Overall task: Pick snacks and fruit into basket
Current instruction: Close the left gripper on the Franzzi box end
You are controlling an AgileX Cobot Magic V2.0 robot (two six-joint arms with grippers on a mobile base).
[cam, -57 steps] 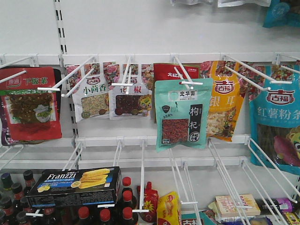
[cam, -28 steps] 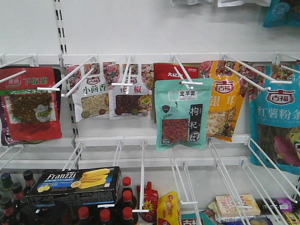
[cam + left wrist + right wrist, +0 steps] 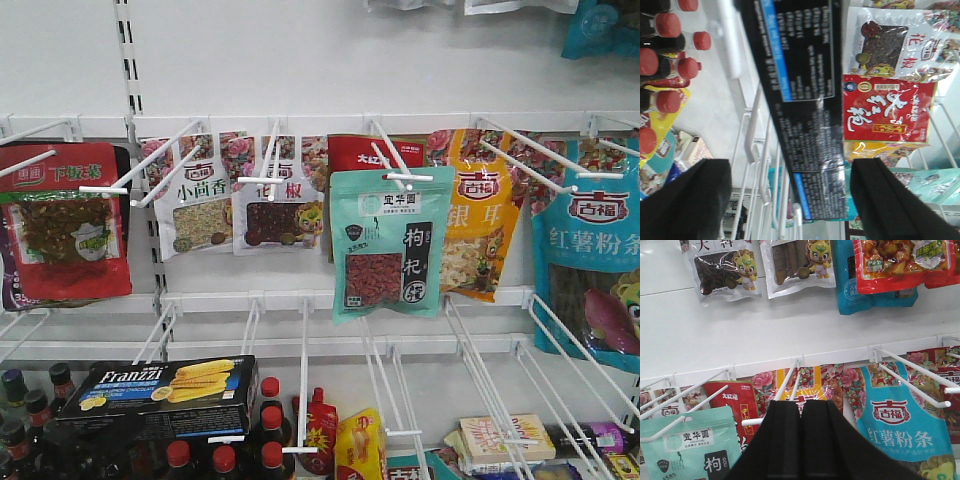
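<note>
The left gripper (image 3: 790,167) has its jaws spread wide, one on each side of the Franzzi cookie box (image 3: 800,100), apparently to straddle it; no contact shows. The right gripper (image 3: 801,407), jaws pressed together and empty, sits higher and right of the box. The box lies across white wire hooks (image 3: 226,438) that carry it. Up-right of it, the mint-green goji pouch (image 3: 388,245) hangs by its header hole. Basket and fruit are out of view.
</note>
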